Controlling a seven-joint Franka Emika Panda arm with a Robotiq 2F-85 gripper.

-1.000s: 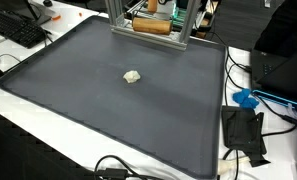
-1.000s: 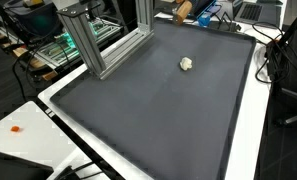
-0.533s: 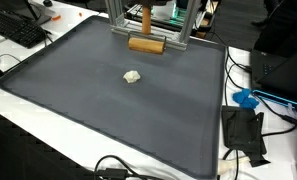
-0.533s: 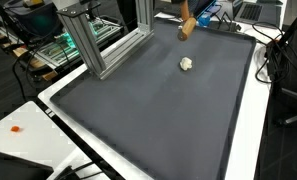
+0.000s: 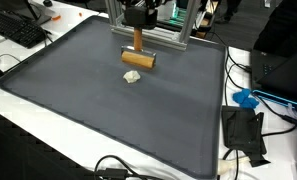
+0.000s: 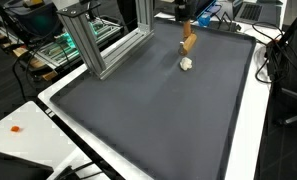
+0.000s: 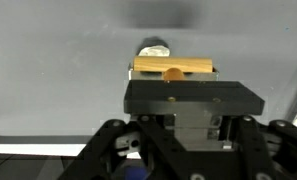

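Observation:
My gripper (image 5: 137, 16) is shut on the handle of a wooden T-shaped tool (image 5: 139, 58), held with its crossbar downward over the dark grey mat (image 5: 78, 100). The crossbar hangs just behind a small white crumpled lump (image 5: 133, 76) on the mat, close to it; I cannot tell if they touch. In an exterior view the tool (image 6: 188, 42) is just above the lump (image 6: 186, 64), with the gripper (image 6: 181, 10) at the top edge. In the wrist view the gripper (image 7: 174, 88) looks down on the crossbar (image 7: 174, 67), and the lump (image 7: 153, 48) peeks out beyond it.
An aluminium frame (image 5: 153, 32) stands at the mat's back edge and shows in both exterior views (image 6: 96, 40). A keyboard (image 5: 18, 28) lies off one corner. A black device (image 5: 243, 132), a blue object (image 5: 246, 98) and cables lie beside the mat on the white table.
My gripper has carried the wooden tool from the frame at the back edge out over the mat and down toward the white lump. The lump has not moved.

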